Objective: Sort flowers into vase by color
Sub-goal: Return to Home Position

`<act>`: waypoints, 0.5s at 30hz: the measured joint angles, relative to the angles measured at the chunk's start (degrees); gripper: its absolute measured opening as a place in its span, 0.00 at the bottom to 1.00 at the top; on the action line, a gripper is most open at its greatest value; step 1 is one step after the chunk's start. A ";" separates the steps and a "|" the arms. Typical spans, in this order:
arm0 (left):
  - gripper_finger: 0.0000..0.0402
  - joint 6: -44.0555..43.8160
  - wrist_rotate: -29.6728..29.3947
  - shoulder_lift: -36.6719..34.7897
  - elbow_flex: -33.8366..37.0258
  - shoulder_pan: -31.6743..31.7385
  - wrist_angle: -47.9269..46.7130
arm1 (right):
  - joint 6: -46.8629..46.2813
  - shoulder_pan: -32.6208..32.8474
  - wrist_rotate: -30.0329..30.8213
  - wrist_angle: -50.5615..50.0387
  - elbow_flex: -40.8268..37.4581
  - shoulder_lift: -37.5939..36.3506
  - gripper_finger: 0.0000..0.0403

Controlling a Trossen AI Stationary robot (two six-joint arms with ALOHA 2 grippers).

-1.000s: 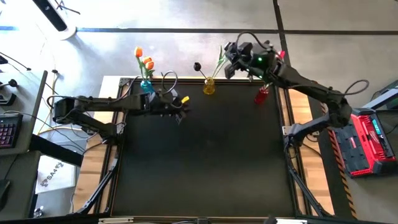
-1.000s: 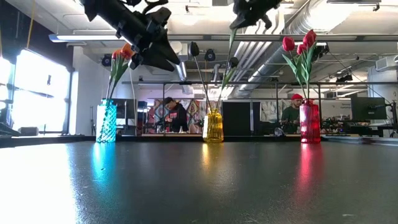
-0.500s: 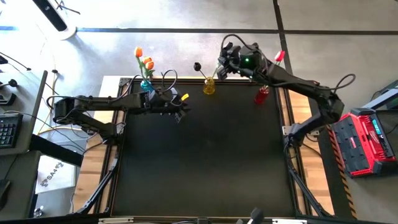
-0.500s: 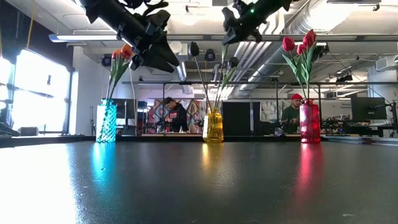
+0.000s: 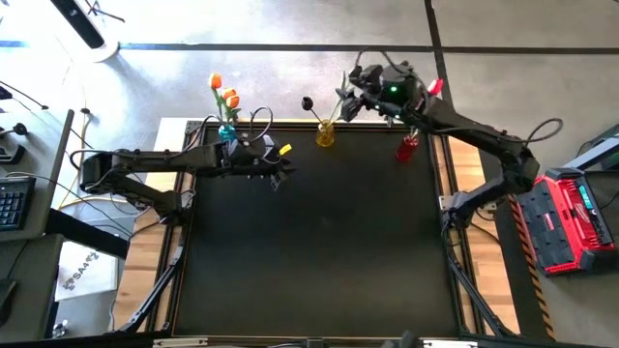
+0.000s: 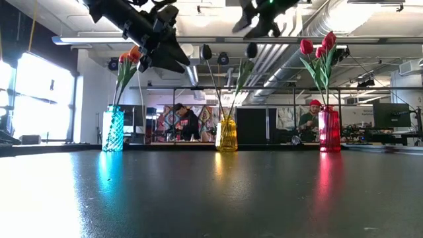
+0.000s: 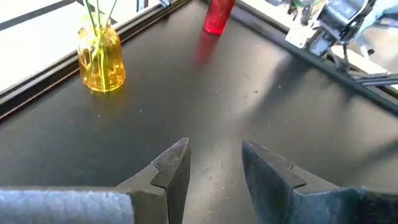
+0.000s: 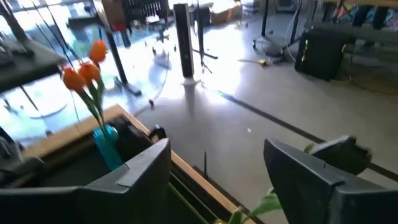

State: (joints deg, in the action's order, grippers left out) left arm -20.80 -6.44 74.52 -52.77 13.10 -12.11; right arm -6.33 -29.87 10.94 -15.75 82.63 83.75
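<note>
Blue vase (image 5: 227,133) is sitting at the back edge of the table (image 5: 319,261), left side. It's holding the orange flowers (image 5: 225,95), three heads.

Left gripper (image 5: 279,179) is hovering just beside that vase, over the table, with the arm reaching in from the left. Its fingers (image 7: 171,168) are standing apart with nothing between them: released, empty.

Yellow vase (image 5: 326,133) is sitting mid back edge, holding the black flowers (image 6: 207,51). Two heads are showing in the low view; a third I can't confirm, since the right arm is crossing that spot.

Right gripper (image 5: 348,95) is hanging high above the yellow vase, over the black heads. Its fingers (image 8: 146,168) are spread wide, gripping nothing. A dark flower head and a green leaf are showing beside one finger in the right wrist view.

Red vase (image 5: 407,147) is sitting at the back edge, right side, holding the red flowers (image 6: 317,47), three heads.

All three vases are standing upright in a row, well apart from each other.
</note>
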 joint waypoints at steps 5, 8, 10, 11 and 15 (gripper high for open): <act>0.33 2.69 0.00 -3.64 0.02 0.00 0.44 | -1.40 1.48 1.07 -2.60 2.42 -3.51 0.62; 0.33 5.34 -0.12 -6.78 0.02 0.00 2.49 | -2.86 2.70 1.24 -4.62 2.57 -6.27 0.59; 0.33 7.22 -0.19 -8.86 0.02 0.00 3.64 | -4.05 3.75 1.26 -6.93 2.35 -7.71 0.57; 0.33 7.99 -0.08 -9.58 0.02 0.02 4.11 | -4.52 4.45 1.26 -8.10 1.78 -8.38 0.56; 0.29 9.02 3.40 -11.41 -0.02 -0.10 4.80 | -5.78 8.48 1.18 -9.36 -3.37 -11.06 0.50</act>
State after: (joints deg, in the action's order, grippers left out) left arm -11.78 -3.05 63.11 -52.80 13.00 -7.31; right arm -12.11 -21.39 12.12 -25.11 79.26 72.68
